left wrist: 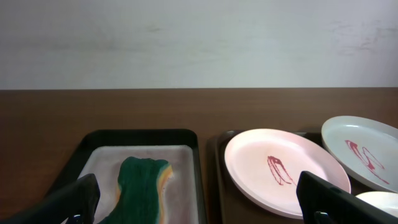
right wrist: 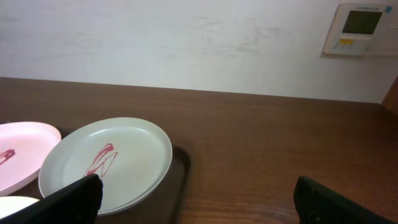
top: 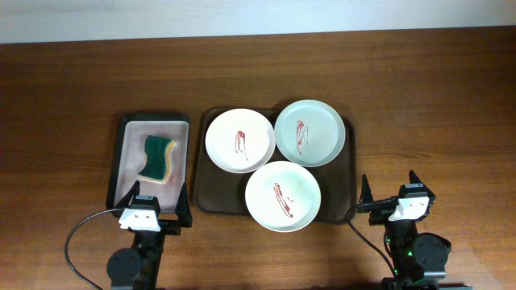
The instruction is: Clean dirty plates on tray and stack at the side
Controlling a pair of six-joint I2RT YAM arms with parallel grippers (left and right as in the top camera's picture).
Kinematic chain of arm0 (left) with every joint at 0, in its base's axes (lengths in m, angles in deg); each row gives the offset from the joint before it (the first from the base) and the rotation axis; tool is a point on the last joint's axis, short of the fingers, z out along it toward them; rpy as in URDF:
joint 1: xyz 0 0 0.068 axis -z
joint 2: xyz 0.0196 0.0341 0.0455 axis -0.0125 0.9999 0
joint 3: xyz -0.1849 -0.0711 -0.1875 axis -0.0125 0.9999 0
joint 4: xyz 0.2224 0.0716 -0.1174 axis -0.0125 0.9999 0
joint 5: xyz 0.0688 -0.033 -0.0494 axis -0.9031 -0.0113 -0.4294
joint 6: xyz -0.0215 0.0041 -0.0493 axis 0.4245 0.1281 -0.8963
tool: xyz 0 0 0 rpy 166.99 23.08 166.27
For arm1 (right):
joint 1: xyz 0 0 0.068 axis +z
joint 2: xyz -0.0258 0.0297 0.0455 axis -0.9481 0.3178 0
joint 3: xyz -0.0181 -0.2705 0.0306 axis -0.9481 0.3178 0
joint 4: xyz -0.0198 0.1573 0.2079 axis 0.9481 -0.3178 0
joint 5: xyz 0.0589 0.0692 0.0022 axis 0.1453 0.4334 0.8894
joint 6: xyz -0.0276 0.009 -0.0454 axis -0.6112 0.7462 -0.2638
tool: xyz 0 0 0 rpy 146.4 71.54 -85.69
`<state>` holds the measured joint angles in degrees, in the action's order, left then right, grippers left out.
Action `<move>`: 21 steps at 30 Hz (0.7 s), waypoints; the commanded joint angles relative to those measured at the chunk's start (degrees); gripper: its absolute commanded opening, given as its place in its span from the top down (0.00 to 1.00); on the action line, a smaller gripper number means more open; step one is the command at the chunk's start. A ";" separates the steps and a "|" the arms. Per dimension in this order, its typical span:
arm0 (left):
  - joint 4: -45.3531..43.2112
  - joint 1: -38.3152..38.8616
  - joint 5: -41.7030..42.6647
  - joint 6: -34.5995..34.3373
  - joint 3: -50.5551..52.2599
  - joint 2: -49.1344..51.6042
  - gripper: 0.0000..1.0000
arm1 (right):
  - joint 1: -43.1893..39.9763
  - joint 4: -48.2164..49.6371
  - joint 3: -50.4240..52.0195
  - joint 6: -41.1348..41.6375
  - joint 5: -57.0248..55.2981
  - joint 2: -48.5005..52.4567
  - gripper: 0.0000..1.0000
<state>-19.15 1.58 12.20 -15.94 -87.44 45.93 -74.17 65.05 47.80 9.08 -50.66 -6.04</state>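
Three white plates with red smears lie on the dark brown tray (top: 347,171): one at the back left (top: 239,140), a faintly greenish one at the back right (top: 310,132), one at the front (top: 283,196). My left gripper (top: 153,208) is open and empty at the near table edge, in front of the small black tray. My right gripper (top: 389,193) is open and empty at the near edge, right of the brown tray. The left wrist view shows the back-left plate (left wrist: 283,168) and the greenish plate (left wrist: 367,152). The right wrist view shows the greenish plate (right wrist: 109,162).
A smaller black tray (top: 121,138) with a pale inside stands left of the brown tray and holds a green and yellow sponge (top: 157,157), also seen in the left wrist view (left wrist: 143,186). Bare wood table lies right of the brown tray (right wrist: 280,155).
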 commanded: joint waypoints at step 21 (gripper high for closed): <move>-0.17 0.22 0.20 0.87 0.07 -0.26 0.01 | -0.37 -0.26 0.28 0.24 0.13 -0.22 0.01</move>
<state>-19.19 1.58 12.20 -15.94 -87.44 45.93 -74.17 65.05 47.80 9.12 -50.66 -6.04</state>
